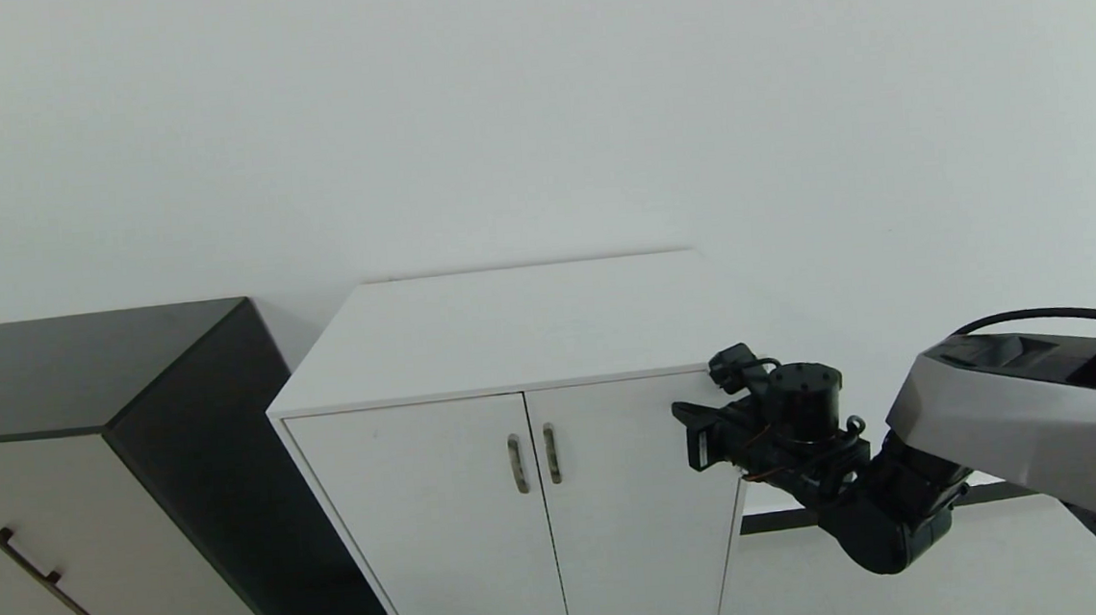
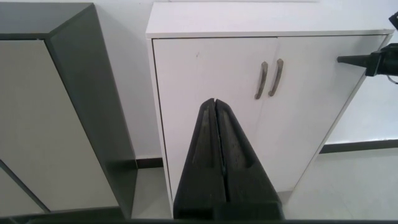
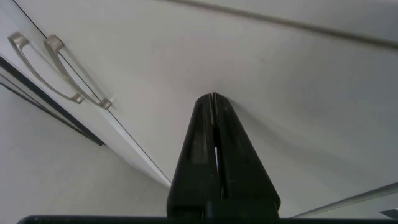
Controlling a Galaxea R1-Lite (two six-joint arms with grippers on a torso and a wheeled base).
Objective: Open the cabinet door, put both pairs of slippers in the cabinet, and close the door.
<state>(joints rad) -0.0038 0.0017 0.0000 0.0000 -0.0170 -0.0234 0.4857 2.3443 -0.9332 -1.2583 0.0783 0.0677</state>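
Cabinet (image 1: 511, 325), white, stands against the wall with both doors shut. Right gripper (image 1: 690, 428) hangs close before the upper part of the right door (image 1: 641, 532), jaws pressed together. Left gripper (image 2: 214, 102) (jaws likewise pressed together) sits farther back. Right-door handle (image 1: 551, 454), long axis vertical, lies to the left of the right gripper, the nearer arm.

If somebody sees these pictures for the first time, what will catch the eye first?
First comes the white cabinet in the middle against the wall, closed, with two handles side by side at its centre. Next is the right gripper, shut, close in front of the upper part of the right door. A dark cabinet stands at the white one's left.
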